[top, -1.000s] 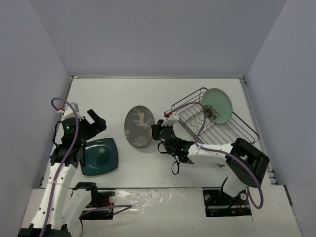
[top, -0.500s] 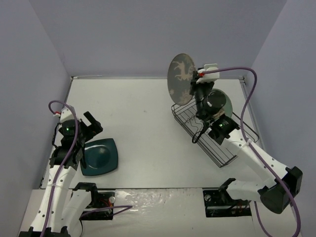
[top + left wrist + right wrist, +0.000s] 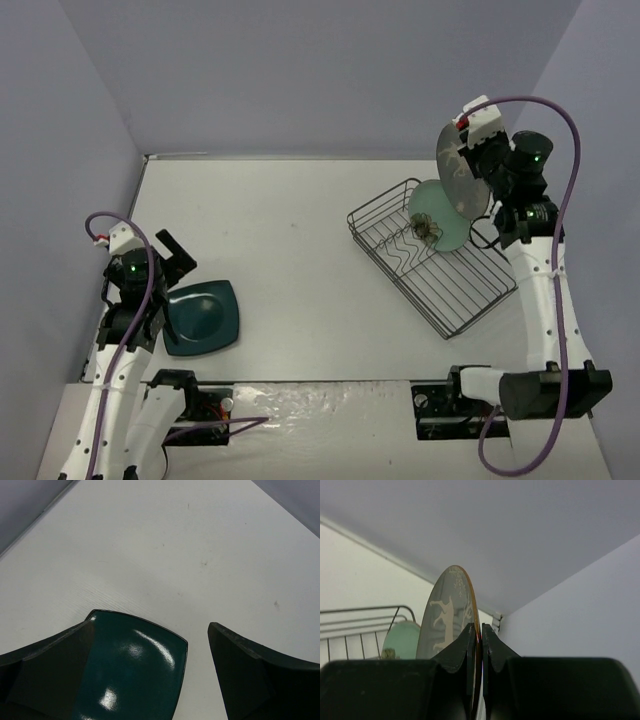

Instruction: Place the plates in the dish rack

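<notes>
Above the rack [image 3: 450,295], the deer plate [image 3: 447,620] is clamped edge-on by the right gripper [image 3: 477,632]. It should be lowered upright into a slot beside the green plate [image 3: 440,215]. Left gripper [image 3: 150,625] is held open over the teal plate [image 3: 135,675].

The right gripper [image 3: 478,150] swung the deer plate [image 3: 458,172] from centre to two o'clock, over the rack [image 3: 450,290]. The left gripper [image 3: 172,258] retreated slightly.
</notes>
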Motion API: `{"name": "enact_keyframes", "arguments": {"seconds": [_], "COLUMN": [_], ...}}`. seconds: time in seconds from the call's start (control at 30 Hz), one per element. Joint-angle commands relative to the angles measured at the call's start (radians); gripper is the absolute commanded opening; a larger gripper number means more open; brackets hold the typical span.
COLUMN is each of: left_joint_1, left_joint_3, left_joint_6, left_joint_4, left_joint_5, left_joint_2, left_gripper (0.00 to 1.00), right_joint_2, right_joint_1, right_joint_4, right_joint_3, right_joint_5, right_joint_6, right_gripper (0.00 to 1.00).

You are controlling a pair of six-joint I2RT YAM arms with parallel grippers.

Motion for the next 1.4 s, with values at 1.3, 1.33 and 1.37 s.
{"name": "enact_keyframes", "arguments": {"seconds": [1.3, 1.33, 1.37], "left_joint_1": [-0.003, -0.003, -0.003], "left_joint_3": [0.075, 0.073, 0.072], "left_joint_6": [-0.005, -0.005, -0.005], "left_joint_4": [-0.013, -0.011, -0.009], "left_joint_5": [-0.084, -0.084, -0.084], "left_joint_2": [0.075, 0.076, 0.077], "left_gripper": [0.97, 0.97, 0.97], "right_joint_2": [0.232, 0.232, 0.232], "right_joint_1": [-0.111, -0.107, -0.104], "right_joint_4": [0.012, 0.013, 0.015], "right_joint_3": [-0.078, -0.086, -0.096], "right_joint_5": [-0.622, -0.614, -0.606], "right_joint_6": [-0.180, -0.183, -0.185], "right_gripper": [0.00, 0.00, 0.00]}}
